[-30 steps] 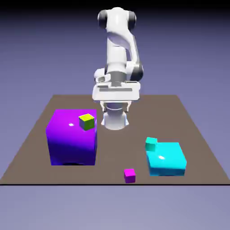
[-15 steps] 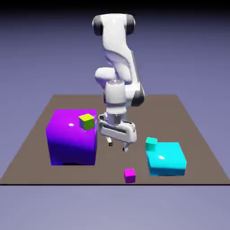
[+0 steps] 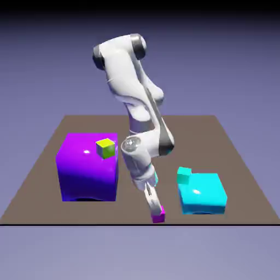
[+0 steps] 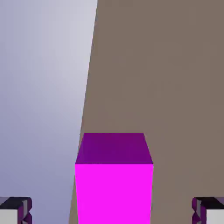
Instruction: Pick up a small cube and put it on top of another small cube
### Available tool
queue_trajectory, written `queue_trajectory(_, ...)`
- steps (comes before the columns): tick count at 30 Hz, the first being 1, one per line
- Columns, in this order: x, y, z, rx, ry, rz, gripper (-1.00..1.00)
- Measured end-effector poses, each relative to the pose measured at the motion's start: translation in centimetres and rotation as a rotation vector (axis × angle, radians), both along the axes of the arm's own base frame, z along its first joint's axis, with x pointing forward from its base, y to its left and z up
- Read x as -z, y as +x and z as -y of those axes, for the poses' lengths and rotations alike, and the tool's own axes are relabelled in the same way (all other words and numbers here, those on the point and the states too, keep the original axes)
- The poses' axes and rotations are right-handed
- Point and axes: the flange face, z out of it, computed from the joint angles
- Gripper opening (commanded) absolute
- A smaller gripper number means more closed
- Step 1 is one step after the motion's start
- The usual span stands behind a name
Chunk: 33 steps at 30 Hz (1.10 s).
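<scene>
The small magenta cube (image 3: 159,217) (image 4: 114,183) lies near the table's front edge. My gripper (image 3: 155,206) (image 4: 112,212) has come down right over it, and in the exterior view the fingers partly hide the cube. In the hand view the cube stands large between the two fingertips (image 4: 15,210), with a clear gap on each side, so the gripper is open and nothing is held. The small teal cube (image 3: 184,174) sits on the back left corner of the big cyan block, to the exterior view's right of my hand.
A big cyan block (image 3: 202,193) stands to the exterior view's right of the gripper. A large purple block (image 3: 87,167) stands on the exterior view's left with a tiny yellow-green cube (image 3: 106,148) on top. The table's front edge (image 3: 136,223) runs just past the magenta cube.
The arm has swung forward and down from the back of the table to the magenta cube at the front edge. The gripper stayed open; no cube has moved.
</scene>
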Motion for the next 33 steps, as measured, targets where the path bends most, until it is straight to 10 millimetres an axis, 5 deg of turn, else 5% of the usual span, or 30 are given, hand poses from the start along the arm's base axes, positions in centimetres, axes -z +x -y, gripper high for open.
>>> queue_trajectory(1, 0.8, -0.1, -0.2, -0.001, -0.001, 0.000, -1.00)
queue_trajectory(3, 0.8, -0.1, -0.2, -0.001, -0.001, 0.000, -1.00)
queue_trajectory(8, -6.7, 0.8, 1.3, -0.004, 0.002, 0.015, -1.00)
queue_trajectory(11, -13.8, 3.6, -1.9, -0.113, 0.033, 0.120, -1.00)
queue_trajectory(13, -15.4, 1.9, -4.9, -0.206, 0.043, 0.129, -1.00)
queue_trajectory(20, -15.5, -8.6, -13.5, -0.527, 0.044, 0.085, -1.00)
queue_trajectory(23, -14.5, -13.2, -15.0, -0.636, 0.035, 0.061, -1.00)
queue_trajectory(28, -11.8, -20.1, -14.1, -0.743, 0.003, 0.007, -1.00)
queue_trajectory(33, -9.5, -20.4, -14.1, -0.739, -0.003, 0.001, -1.00)
